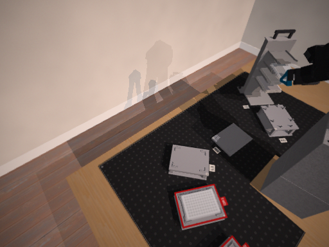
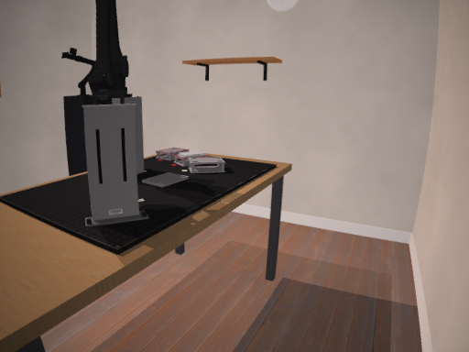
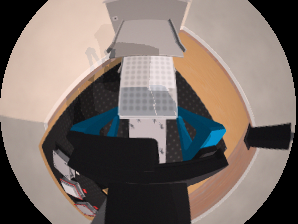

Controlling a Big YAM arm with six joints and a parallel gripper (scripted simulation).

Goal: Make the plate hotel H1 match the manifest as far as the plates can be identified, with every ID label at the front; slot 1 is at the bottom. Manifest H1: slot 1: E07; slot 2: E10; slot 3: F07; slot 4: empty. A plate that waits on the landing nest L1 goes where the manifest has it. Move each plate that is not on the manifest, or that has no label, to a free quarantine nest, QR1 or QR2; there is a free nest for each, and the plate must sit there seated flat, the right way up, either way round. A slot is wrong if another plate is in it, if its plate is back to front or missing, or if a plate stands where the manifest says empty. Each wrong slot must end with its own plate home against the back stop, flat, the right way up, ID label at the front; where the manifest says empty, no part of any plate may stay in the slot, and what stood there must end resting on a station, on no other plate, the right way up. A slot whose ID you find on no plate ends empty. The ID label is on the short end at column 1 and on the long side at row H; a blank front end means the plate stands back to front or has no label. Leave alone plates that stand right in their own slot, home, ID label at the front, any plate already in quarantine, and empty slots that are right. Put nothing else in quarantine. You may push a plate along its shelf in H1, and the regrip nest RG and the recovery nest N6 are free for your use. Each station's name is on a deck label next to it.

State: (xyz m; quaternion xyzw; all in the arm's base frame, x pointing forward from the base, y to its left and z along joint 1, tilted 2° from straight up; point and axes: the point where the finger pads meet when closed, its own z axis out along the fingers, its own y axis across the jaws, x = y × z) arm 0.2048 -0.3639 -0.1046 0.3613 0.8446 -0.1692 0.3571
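The plate hotel H1 [image 1: 257,69] [image 2: 112,160] [image 3: 145,37] stands upright at the far end of the mat; the exterior camera sees its back. My gripper [image 1: 284,77] [image 3: 147,110] is at its open side, with the blue fingertips against the two long sides of a clear-white plate [image 1: 283,68] [image 3: 145,75]. The plate lies flat; its far end passes under the top shelf in the wrist view. No ID is readable, and the lower shelves are largely hidden. Landing nest L1 [image 1: 189,159] is empty. A white plate [image 1: 200,203] sits in a red-rimmed quarantine nest.
Regrip nest RG [image 1: 279,117] [image 3: 146,131] stands empty before the hotel. A flat grey pad [image 1: 232,139] [image 2: 165,179] lies between RG and L1. A second red-rimmed nest is cut off at the lower frame edge. The large grey block [image 1: 299,180] stands beside the mat.
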